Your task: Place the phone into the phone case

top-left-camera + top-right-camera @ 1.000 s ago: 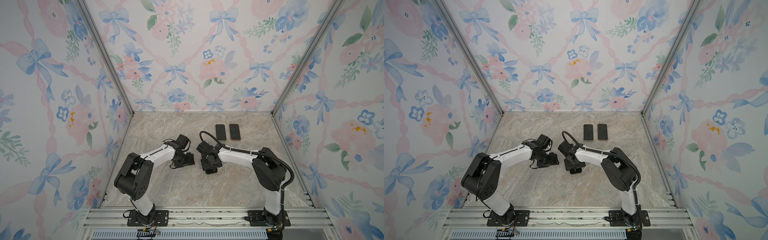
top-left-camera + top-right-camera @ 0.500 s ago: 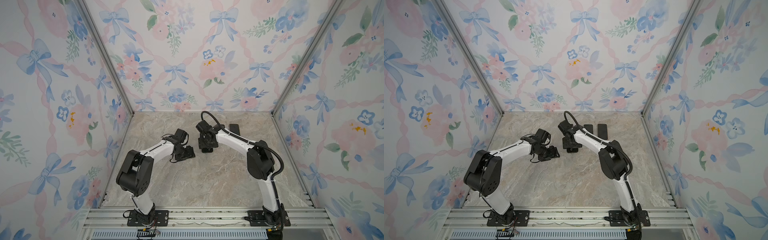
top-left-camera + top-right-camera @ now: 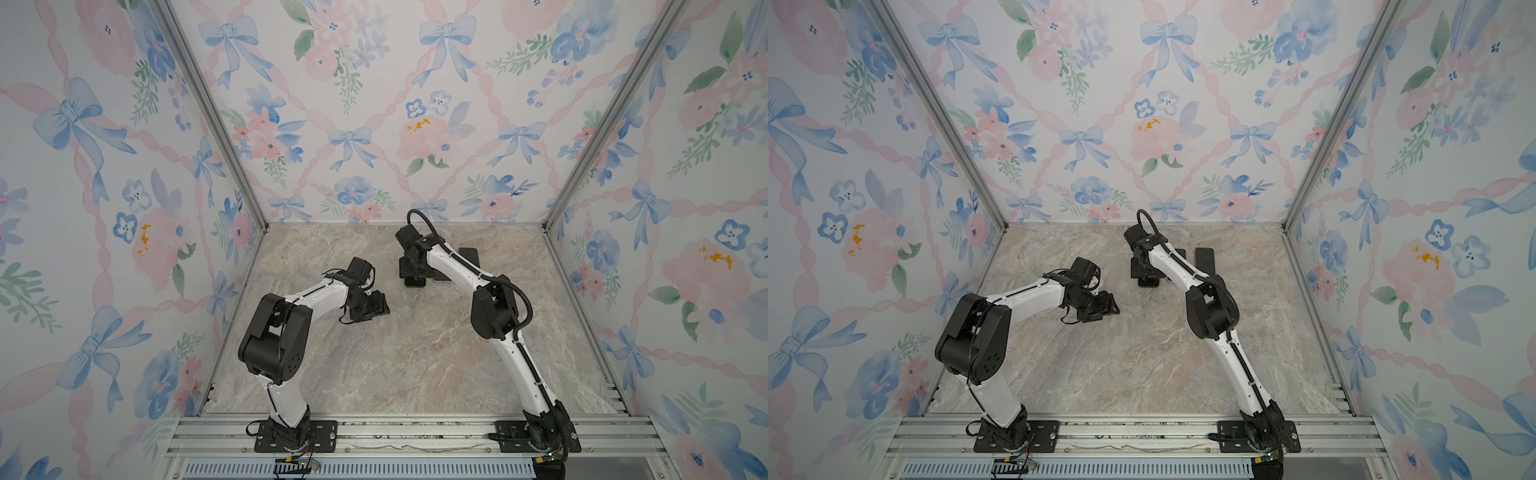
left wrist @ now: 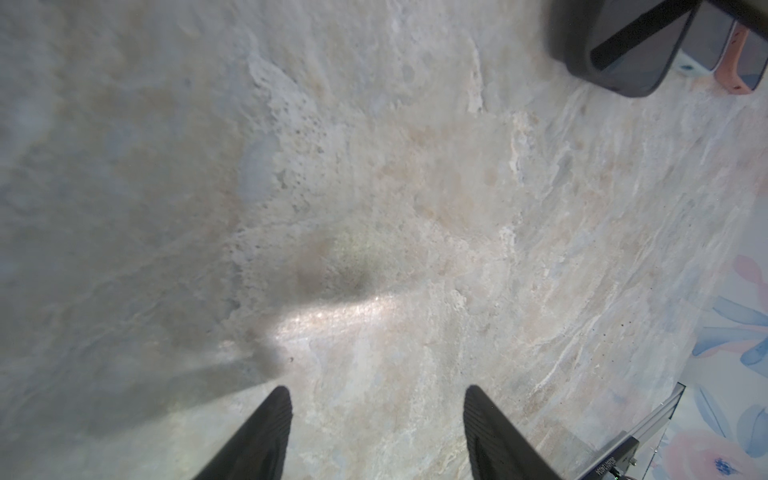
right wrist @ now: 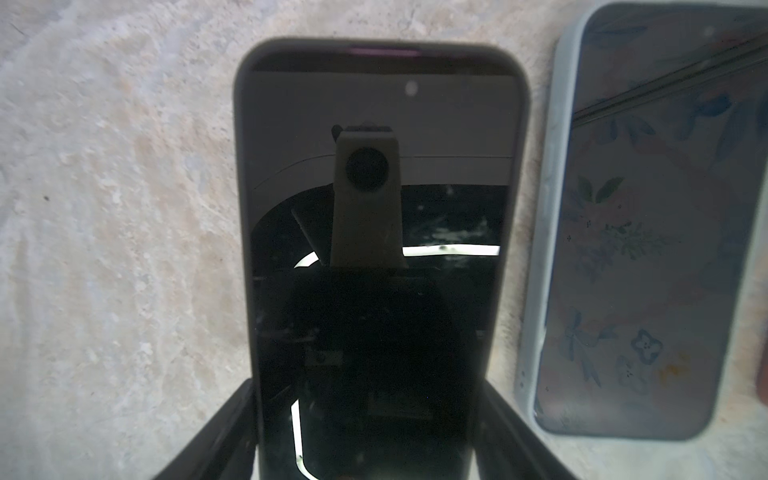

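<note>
2 arms: left arm (image 3: 316, 291), right arm (image 3: 457, 266). 2 grippers: left gripper (image 4: 374, 415), right gripper (image 5: 370, 436). 2 flat slabs at 1 o'clock: black slab (image 5: 374, 208), pale-rimmed slab (image 5: 644, 208). 1 orange-edged piece (image 4: 735, 66), kind unclear.

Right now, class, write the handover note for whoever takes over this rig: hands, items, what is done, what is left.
Left hand: open, empty, over bare table.
Right hand: closed on one end of the black-edged phone, holding it.
The phone is held just above the table. A pale-blue-rimmed slab, another phone already in its case, lies beside it, apart.
Done: the phone is in its dark case.
Left: set the phone down and let go.
</note>
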Controlling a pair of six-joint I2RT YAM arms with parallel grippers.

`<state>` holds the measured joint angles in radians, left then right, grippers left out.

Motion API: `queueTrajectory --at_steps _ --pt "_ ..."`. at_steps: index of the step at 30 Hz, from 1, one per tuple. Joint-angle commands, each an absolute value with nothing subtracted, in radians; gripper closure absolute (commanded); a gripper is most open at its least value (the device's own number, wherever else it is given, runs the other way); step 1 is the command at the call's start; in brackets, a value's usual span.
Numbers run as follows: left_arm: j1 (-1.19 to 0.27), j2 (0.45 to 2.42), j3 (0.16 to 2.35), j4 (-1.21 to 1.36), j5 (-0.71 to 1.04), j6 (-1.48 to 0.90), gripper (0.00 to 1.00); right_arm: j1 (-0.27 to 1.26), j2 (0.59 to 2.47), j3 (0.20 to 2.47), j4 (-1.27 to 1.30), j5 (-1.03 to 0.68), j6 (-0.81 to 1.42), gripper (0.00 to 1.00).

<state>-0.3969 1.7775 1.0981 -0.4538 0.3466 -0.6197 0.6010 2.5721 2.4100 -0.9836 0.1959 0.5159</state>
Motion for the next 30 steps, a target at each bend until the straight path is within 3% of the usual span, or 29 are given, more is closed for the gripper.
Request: queueTrajectory --at_steps 1,30 --pt "-0.387 1.785 1.075 -0.450 0.357 -0.595 0.33 0.596 2.595 2.469 -1.022 0.219 0.498 0.38" --pt "-0.380 1.782 1.025 -0.420 0.348 -0.602 0.33 0.567 2.667 2.500 -0.936 0.196 0.486 0.37"
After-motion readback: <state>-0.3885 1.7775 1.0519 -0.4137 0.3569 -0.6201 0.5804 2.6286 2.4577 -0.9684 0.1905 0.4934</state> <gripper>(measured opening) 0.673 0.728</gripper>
